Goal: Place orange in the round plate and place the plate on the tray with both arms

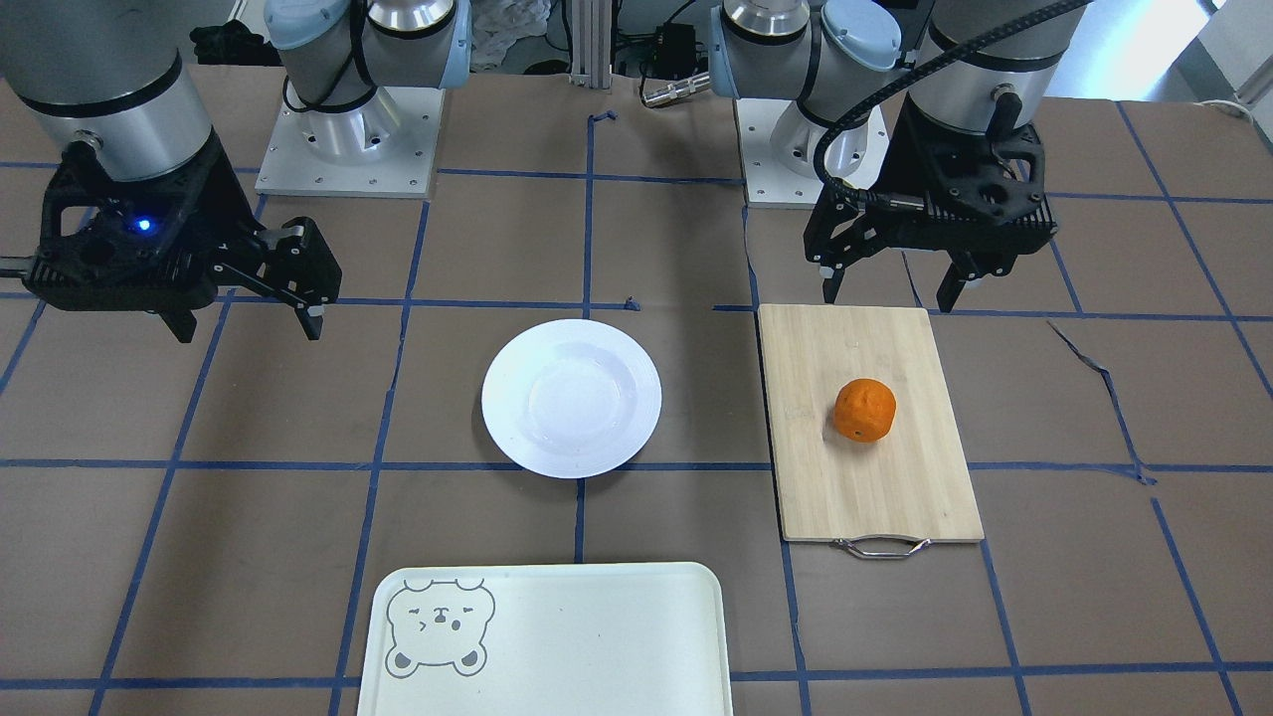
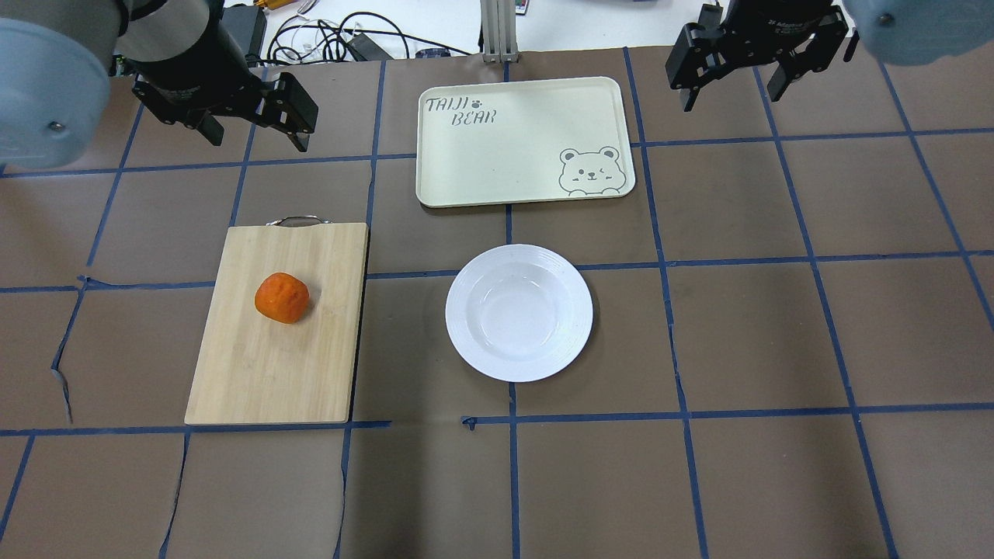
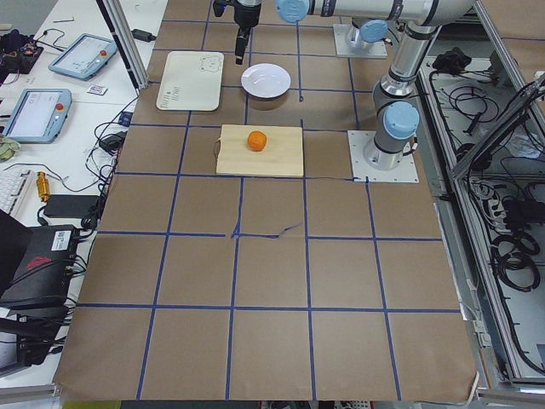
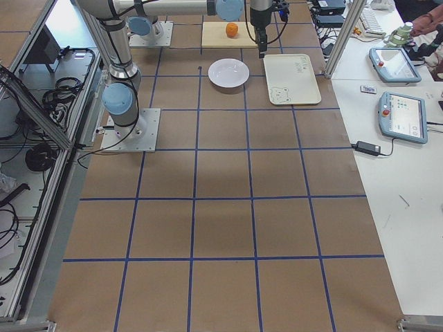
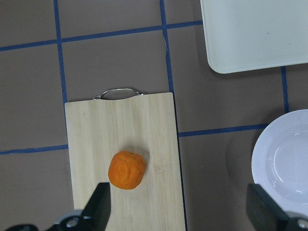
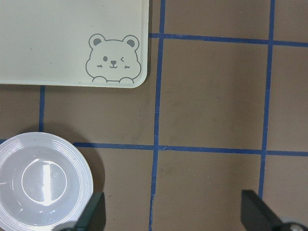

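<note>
The orange (image 2: 282, 297) lies on a bamboo cutting board (image 2: 272, 373) at the table's left side. An empty white round plate (image 2: 519, 312) sits mid-table, and the pale tray (image 2: 505, 147) with a bear drawing lies just beyond it. My left gripper (image 2: 258, 141) hangs open, high above the board's right edge and apart from the orange (image 1: 864, 410). Out past the tray's right end, my right gripper (image 2: 731, 99) is raised and also open. In the left wrist view the orange (image 5: 126, 170) shows just above the left fingertip (image 5: 98, 211). Nothing is held.
The cutting board's metal handle (image 2: 295, 221) points toward the far side. Brown paper with blue tape lines covers the table, torn near its left edge (image 2: 66, 365). Both arm bases (image 1: 348, 139) stand at the robot's edge of the table.
</note>
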Motion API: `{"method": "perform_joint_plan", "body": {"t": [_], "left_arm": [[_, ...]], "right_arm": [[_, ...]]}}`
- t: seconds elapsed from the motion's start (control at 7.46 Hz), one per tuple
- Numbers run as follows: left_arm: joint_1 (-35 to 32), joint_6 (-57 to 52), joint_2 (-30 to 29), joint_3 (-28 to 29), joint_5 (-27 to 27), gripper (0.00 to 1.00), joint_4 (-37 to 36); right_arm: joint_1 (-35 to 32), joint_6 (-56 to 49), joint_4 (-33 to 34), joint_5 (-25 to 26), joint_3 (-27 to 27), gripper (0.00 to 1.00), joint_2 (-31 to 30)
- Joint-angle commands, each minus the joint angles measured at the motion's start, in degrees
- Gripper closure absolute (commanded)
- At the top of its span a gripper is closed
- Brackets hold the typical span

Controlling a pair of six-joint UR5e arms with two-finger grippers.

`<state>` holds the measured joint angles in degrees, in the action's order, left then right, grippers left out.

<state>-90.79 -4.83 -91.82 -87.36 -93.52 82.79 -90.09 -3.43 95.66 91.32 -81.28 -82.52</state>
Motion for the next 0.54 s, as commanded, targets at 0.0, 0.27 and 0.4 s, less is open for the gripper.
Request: {"method": "perform_joint_plan", "body": {"t": [0.0, 0.27, 0.4], "left_arm": [[0.0, 0.0, -0.03, -0.09, 0.0, 0.0, 0.0], [0.0, 0.0, -0.03, 0.0, 0.0, 0.0, 0.0], [0.0, 0.0, -0.03, 0.0, 0.0, 0.0, 0.0]], "right_arm": [[0.01, 0.0, 0.05, 0.0, -0.02, 0.0, -0.09], [-0.08, -0.34, 0.14, 0.08, -0.02, 0.0, -0.01], [0.0, 0.0, -0.04, 0.08, -0.02, 0.0, -0.01]]}}
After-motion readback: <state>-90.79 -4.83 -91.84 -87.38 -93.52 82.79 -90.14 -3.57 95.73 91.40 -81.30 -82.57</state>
